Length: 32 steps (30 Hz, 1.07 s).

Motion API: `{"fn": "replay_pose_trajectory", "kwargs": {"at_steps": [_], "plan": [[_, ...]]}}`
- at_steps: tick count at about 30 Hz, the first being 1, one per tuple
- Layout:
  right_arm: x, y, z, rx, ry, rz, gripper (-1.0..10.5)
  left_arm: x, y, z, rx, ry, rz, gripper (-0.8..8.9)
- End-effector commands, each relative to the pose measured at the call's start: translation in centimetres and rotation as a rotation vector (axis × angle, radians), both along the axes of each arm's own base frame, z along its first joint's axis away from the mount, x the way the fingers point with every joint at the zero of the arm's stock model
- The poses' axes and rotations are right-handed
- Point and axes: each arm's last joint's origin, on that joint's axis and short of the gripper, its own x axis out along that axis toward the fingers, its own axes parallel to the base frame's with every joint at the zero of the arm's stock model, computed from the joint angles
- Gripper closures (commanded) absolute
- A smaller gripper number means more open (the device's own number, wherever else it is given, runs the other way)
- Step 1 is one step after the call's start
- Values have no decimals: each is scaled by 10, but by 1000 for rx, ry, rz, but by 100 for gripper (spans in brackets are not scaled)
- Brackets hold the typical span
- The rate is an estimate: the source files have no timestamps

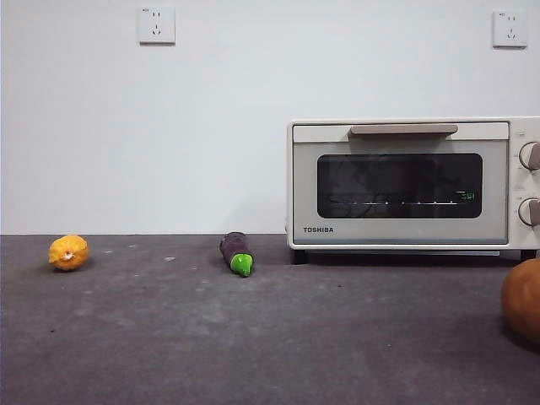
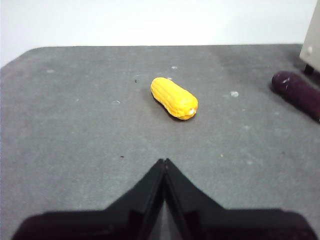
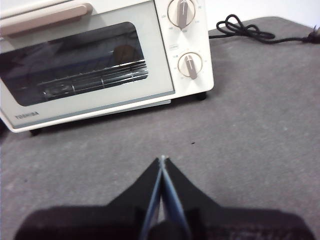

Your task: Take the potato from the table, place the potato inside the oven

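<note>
The potato, an orange-brown rounded lump, lies on the table at the right edge of the front view, half cut off. The cream TOSHIBA oven stands at the back right with its door closed; the right wrist view shows it too. My left gripper is shut and empty above the table's left part. My right gripper is shut and empty in front of the oven. Neither wrist view shows the potato.
A yellow corn cob, seen end-on in the front view, lies at the left. A purple eggplant with a green tip lies mid-table, also in the left wrist view. The oven's black cord trails beside it.
</note>
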Motion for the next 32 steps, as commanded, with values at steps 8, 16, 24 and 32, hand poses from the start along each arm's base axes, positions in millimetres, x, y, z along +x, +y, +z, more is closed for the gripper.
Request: {"fn": "replay_pose_trajectory", "kwargs": {"at_steps": [8,16,24,32], "plan": [[-4,0,27,35,-88,5,949,-6,-1,45,-110,-112,-34,819],[-13,1,59,35,-188,13,947,-10,-2,90,-108,-187,-39,818],[-29,3,99,49,-308,101,947,-12,-5,125,-114,-229,-159,818],[-51,4,146,145,-357,141,947,0,-8,148,-236,-212,-257,818]]}}
